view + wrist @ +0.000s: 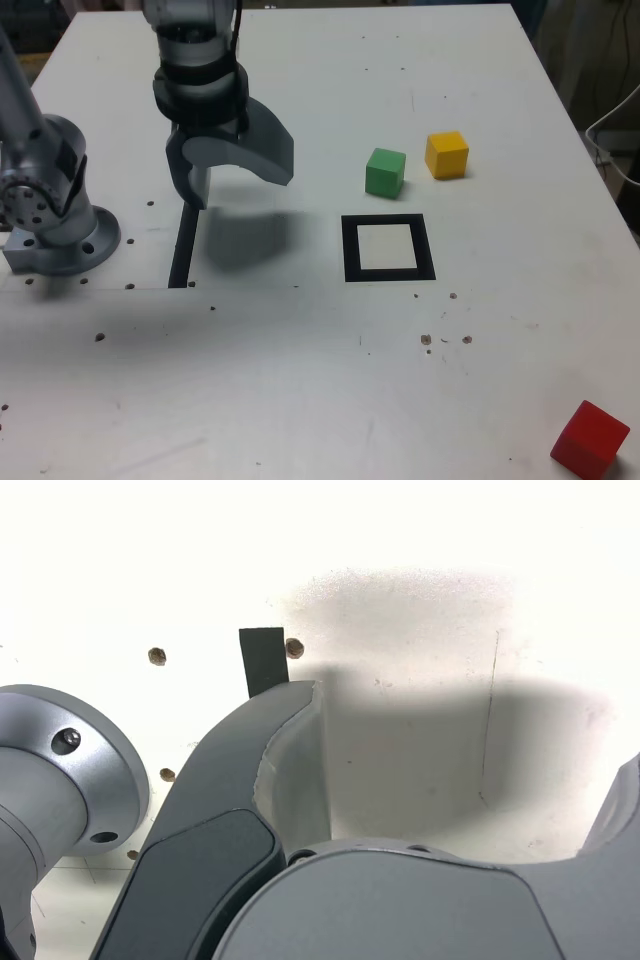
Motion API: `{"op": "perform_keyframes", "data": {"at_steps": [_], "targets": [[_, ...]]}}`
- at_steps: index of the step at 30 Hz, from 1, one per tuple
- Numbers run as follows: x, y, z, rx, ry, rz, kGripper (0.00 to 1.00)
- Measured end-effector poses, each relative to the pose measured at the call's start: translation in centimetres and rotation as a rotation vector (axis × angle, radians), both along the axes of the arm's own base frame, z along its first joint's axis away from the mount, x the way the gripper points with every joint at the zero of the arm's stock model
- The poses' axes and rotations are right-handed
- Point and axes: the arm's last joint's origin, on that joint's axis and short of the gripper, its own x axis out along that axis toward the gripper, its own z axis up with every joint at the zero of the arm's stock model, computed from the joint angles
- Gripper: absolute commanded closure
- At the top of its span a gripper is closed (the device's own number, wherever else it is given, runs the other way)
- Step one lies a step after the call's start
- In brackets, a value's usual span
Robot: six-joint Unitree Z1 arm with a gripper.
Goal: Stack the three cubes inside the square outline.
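Three cubes lie apart on the white table. The green cube (pixel 385 172) sits just behind the square outline (pixel 349 248), a black tape frame with a white inside that holds nothing. The yellow cube (pixel 446 155) is a little to the exterior view's right of the green one. The red cube (pixel 590 440) rests near the table's front right corner. My gripper (pixel 232 178) hangs open over bare table, well to the exterior view's left of the outline, nothing between its jaws. The wrist view shows my open gripper (pixel 465 735) above white table, no cube.
A straight black tape strip (pixel 183 245) (pixel 262 660) lies under the gripper's left side. The arm's round grey base (pixel 55 225) (pixel 60 780) stands at the exterior view's left edge. Small screw holes dot the table. A cable hangs off the table's right side.
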Motion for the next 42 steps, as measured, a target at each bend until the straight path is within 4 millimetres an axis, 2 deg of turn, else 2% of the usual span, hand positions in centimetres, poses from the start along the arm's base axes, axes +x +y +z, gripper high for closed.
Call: {"op": "perform_keyframes", "data": {"at_steps": [14, 21, 29, 35, 42], "targets": [[0.0, 0.2, 0.0, 0.031, 0.0, -0.003, 0.0], [0.2, -0.1, 1.3, -0.019, 0.035, -0.063, 0.0], [4.0, -3.8, 4.6, -0.096, -0.047, -0.077, 0.01], [6.6, -6.4, 5.2, -0.155, -0.049, -0.029, 0.01], [8.5, -7.7, 6.1, -0.175, -0.071, 0.014, 0.01]]}}
